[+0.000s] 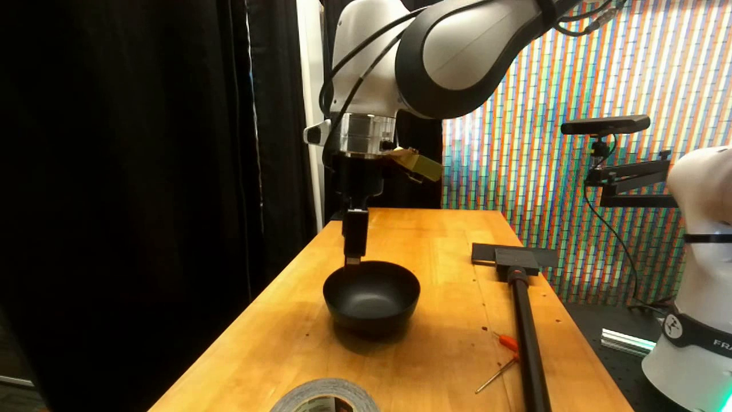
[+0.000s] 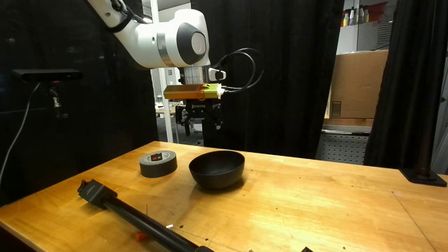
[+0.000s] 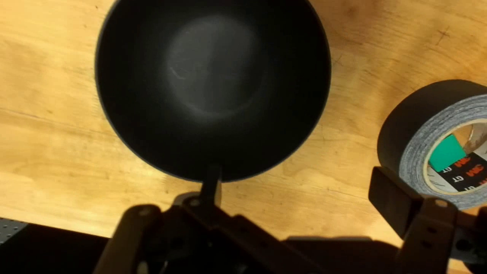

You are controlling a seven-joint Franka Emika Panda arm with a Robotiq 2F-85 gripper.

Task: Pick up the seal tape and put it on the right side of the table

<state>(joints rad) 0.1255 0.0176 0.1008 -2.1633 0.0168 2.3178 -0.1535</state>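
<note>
While its jaws gape, the gripper [image 3: 295, 174] hangs empty.

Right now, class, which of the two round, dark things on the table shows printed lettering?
The seal tape, the dark-grey roll: in the wrist view, red and white lettering shows inside its ring. The black bowl beside it shows no lettering.

A white robot arm [image 2: 150, 45] arched from above to a downturned wrist [image 2: 196, 74], where its black gripper [image 2: 203, 128] hung with fingers [image 3: 392, 199] parted wide, the nearer finger [image 1: 355, 233] seemingly hiding the other in an exterior view.
</note>
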